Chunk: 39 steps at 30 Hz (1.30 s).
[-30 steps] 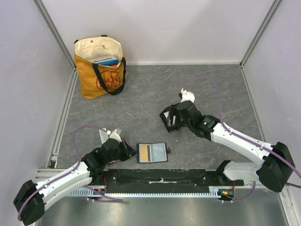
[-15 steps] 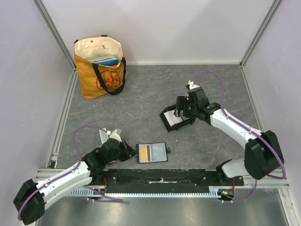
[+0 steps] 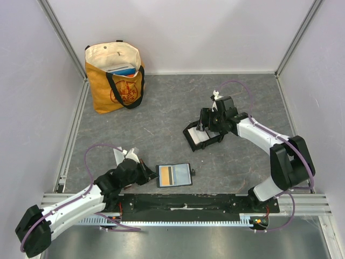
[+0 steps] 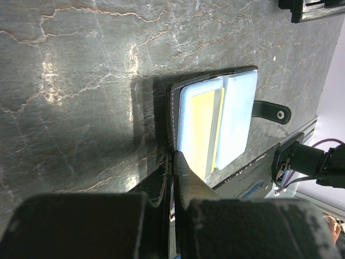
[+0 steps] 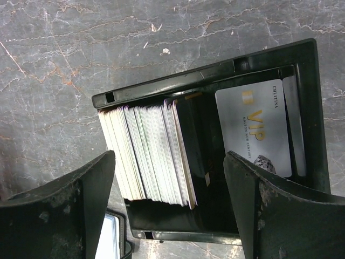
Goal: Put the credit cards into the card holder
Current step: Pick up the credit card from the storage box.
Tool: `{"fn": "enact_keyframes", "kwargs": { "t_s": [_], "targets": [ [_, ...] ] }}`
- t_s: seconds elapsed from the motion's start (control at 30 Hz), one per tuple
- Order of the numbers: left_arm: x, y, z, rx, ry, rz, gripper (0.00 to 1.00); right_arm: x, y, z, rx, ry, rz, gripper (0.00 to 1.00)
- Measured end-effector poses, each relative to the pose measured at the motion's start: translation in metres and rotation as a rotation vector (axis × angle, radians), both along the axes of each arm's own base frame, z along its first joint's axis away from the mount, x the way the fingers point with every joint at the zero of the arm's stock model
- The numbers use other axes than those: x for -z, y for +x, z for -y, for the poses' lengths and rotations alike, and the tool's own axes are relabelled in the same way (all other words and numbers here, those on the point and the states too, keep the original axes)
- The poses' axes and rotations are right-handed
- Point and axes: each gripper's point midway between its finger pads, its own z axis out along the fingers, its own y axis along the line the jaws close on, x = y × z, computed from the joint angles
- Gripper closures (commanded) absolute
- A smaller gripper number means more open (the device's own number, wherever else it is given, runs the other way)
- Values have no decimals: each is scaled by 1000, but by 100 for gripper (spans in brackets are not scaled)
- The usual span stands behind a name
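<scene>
We see the right tool (image 5: 170, 162) hanging over the card holder (image 5: 205, 73), its jaws spread wide with nothing between them. The card holder sits on the grey tabletop (image 3: 161, 108), right of centre. In one compartment a stack of cards (image 5: 148, 154) stands on edge; in the other a pale VIP card (image 5: 253, 127) lies flat. At the near edge an open black wallet (image 3: 183, 175) shows an orange-gold card (image 4: 202, 129) beside a pale card (image 4: 237, 118). The left tool (image 4: 173, 159) is pinched together on nothing we can see, its tips at the wallet's left edge. A tote bag (image 3: 116, 91) stands far left.
</scene>
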Motion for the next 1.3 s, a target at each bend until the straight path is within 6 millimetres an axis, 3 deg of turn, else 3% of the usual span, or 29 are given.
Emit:
{"fn": "enact_keyframes", "kwargs": {
  "t_s": [0.83,1.3],
  "targets": [
    [0,0,0,0,2,-2,98,9,6,3,-16,14,-11,8],
    [1,0,0,0,2,-2,98,18,3,-8,-62,61,-50,8]
  ]
}}
